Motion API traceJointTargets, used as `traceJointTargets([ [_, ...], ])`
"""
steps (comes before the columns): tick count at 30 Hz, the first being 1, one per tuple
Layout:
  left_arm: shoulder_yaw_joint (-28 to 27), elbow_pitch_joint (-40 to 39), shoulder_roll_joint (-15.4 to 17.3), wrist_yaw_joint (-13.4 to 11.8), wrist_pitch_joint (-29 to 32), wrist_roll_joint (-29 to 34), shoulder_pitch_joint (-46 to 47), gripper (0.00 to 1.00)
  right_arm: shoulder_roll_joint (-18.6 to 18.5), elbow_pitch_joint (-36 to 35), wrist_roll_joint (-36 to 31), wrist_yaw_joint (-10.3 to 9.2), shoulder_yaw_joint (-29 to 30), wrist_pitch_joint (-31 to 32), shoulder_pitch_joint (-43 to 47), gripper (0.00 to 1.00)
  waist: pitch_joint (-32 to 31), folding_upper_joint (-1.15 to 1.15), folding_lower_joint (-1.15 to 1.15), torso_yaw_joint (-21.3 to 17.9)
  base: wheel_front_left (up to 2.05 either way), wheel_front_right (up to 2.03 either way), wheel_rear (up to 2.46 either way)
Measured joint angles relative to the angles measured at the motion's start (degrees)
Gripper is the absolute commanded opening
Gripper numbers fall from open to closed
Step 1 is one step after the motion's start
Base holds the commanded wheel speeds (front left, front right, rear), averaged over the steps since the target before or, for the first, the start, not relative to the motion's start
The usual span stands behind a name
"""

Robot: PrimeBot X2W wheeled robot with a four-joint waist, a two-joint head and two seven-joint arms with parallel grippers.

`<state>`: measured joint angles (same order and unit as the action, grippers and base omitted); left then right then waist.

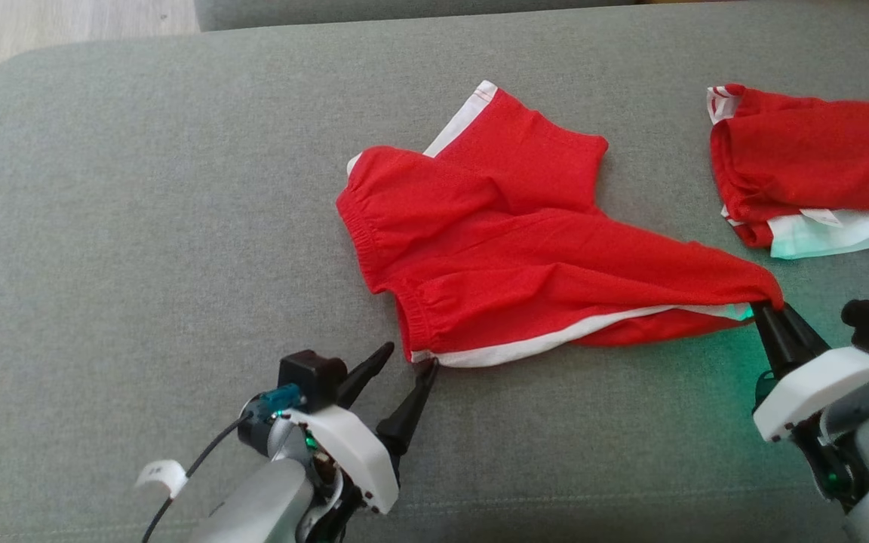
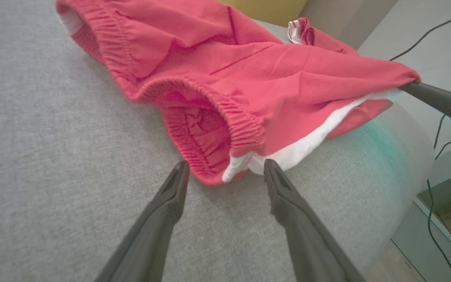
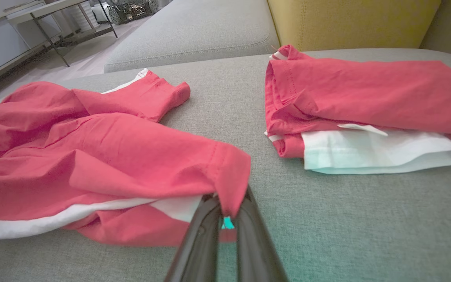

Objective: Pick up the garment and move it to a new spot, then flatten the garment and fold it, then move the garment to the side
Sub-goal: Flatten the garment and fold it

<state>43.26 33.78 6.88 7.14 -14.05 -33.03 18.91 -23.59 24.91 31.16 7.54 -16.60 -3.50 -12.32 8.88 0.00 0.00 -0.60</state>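
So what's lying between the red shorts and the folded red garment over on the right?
Nothing: a bare strip of grey cushion separates the shorts from the folded garment, clearest in the right wrist view.

No text, brand, number or sign can be read. A small white tag [image 1: 157,475] on the black cable [image 1: 207,454] and a white sewn-in label [image 1: 819,217] on the folded red garment [image 1: 819,151] are too small to make out.
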Motion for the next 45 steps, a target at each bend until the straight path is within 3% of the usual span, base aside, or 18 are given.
traceJointTargets([
  [2, 1.02, 0.26, 0.16, 0.00, 0.00, -0.87, 0.60, 0.94, 0.10, -0.15, -0.01, 0.00, 0.12, 0.09, -0.01, 0.00, 0.01, 0.00, 0.00, -0.01, 0.00, 0.00, 0.00],
  [3, 1.42, 0.37, 0.21, 0.00, -0.01, -1.23, 0.83, 0.67, 0.12, -0.22, -0.01, -0.01, 0.22, 0.40, -0.01, 0.00, -0.01, 0.00, 0.00, 0.01, 0.00, 0.00, 0.00],
  [5, 2.40, 0.81, 0.33, 0.01, -0.01, -1.87, 1.43, 0.27, 0.12, -0.30, -0.18, 0.00, 0.32, 0.57, -0.01, 0.00, 0.00, 0.00, 0.00, 0.11, 0.00, 0.00, 0.00],
  [6, 2.57, 0.88, 0.36, 0.00, -0.10, -2.12, 1.58, 0.00, 0.12, -0.36, -0.31, -0.01, 0.40, 0.57, -0.01, 0.00, 0.00, 0.00, 0.00, 0.20, 0.00, 0.00, 0.00],
  [13, 3.91, -0.18, 1.36, 0.01, -0.16, -3.56, 2.73, 0.00, -0.02, -1.07, -0.62, -0.01, 0.91, 1.26, -0.20, 0.00, -0.26, 0.00, 0.00, 0.96, 0.00, 0.00, 0.00],
  [31, -7.62, -19.93, 5.73, -0.69, -0.23, -2.81, 3.97, 0.00, -2.97, -7.02, -0.87, 0.00, 0.07, 5.12, -6.63, 0.00, -4.52, 0.00, 0.00, 3.26, 0.00, 0.00, 0.00],
  [39, -12.11, -28.55, 8.65, -5.66, 1.96, -1.33, 10.29, 0.00, -5.38, -14.77, 1.79, 0.00, -0.81, 8.24, -16.79, 0.00, -7.68, 0.00, 0.00, 2.80, 0.00, 0.00, 0.00],
  [45, -12.48, -32.47, 9.98, -8.60, 5.25, -0.73, 10.66, 0.00, -3.72, -17.38, 4.66, -0.01, 1.20, 13.12, -17.53, 0.00, -9.93, 0.00, 0.00, 2.54, 0.00, 0.00, 0.00],
])
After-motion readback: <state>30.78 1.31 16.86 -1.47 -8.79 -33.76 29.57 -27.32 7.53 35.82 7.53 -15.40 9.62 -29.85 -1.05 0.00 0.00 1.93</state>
